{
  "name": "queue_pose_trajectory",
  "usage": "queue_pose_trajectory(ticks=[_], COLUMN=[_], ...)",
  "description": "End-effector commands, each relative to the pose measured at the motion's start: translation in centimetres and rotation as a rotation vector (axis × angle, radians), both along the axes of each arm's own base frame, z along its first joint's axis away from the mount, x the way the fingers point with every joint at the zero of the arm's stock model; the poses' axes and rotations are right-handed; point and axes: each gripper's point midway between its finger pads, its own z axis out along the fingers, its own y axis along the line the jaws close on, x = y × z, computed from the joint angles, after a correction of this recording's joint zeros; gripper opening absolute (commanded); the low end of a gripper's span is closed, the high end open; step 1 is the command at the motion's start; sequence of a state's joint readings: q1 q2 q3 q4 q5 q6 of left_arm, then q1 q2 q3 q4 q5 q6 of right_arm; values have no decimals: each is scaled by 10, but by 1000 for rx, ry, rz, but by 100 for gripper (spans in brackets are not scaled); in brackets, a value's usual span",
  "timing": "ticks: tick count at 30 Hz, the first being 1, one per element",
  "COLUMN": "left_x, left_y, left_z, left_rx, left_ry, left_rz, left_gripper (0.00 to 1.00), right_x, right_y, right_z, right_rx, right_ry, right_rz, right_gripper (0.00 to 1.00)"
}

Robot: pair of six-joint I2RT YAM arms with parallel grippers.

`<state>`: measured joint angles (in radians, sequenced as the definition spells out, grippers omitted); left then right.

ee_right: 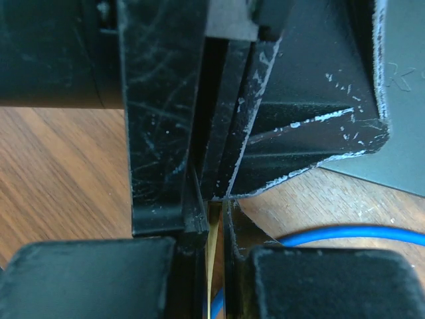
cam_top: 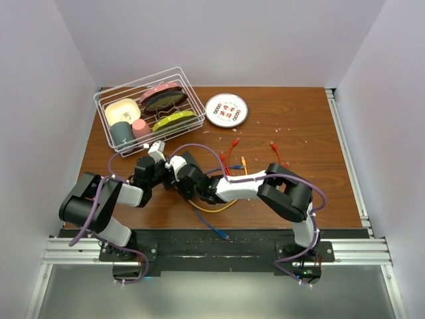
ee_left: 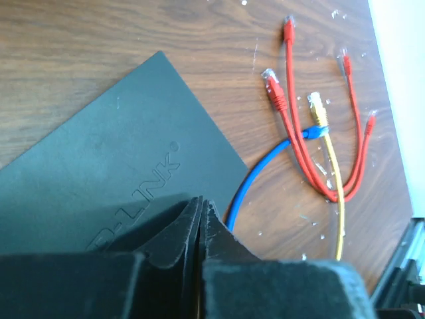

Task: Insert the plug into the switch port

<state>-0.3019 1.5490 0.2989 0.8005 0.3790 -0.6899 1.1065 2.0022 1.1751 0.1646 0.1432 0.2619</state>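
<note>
The switch [ee_left: 113, 166] is a flat matte-black box with raised lettering, lying on the wooden table; it also shows in the top view [cam_top: 189, 161] and the right wrist view [ee_right: 405, 119]. Its sockets are hidden. My left gripper [ee_left: 201, 203] is shut and empty, its tips over the switch's near edge. My right gripper [ee_right: 214, 206] faces the left one's fingers [ee_right: 299, 133], its jaws nearly together on a thin yellow cable [ee_right: 216, 229]. Its plug is beside the red cables. The grippers meet in the top view, left [cam_top: 171, 171], right [cam_top: 188, 183].
Loose on the table right of the switch lie red cables [ee_left: 299, 139], a yellow plug [ee_left: 316, 104] and a blue plug [ee_left: 312, 133]. A wire basket [cam_top: 106, 106] of dishes and a patterned white plate [cam_top: 226, 109] stand at the back. A blue cable end [cam_top: 222, 234] lies near the front edge.
</note>
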Motion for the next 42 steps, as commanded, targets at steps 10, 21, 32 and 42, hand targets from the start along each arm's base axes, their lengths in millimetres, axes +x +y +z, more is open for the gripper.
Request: queue_pose_trajectory(ticks=[10, 21, 32, 42], left_x=[-87, -32, 6, 25], left_y=[-10, 5, 1, -11], left_z=[-46, -5, 43, 72], left_rx=[25, 125, 214, 250], left_ry=[349, 191, 5, -113], left_rz=[-146, 13, -39, -90], left_gripper=[8, 46, 60, 68], right_x=[43, 21, 21, 54], right_y=[2, -28, -85, -167], right_z=[39, 38, 92, 120], right_rx=[175, 150, 170, 289], right_ry=[-95, -20, -55, 21], right_rz=[-121, -148, -292, -492], right_gripper=[4, 48, 92, 99])
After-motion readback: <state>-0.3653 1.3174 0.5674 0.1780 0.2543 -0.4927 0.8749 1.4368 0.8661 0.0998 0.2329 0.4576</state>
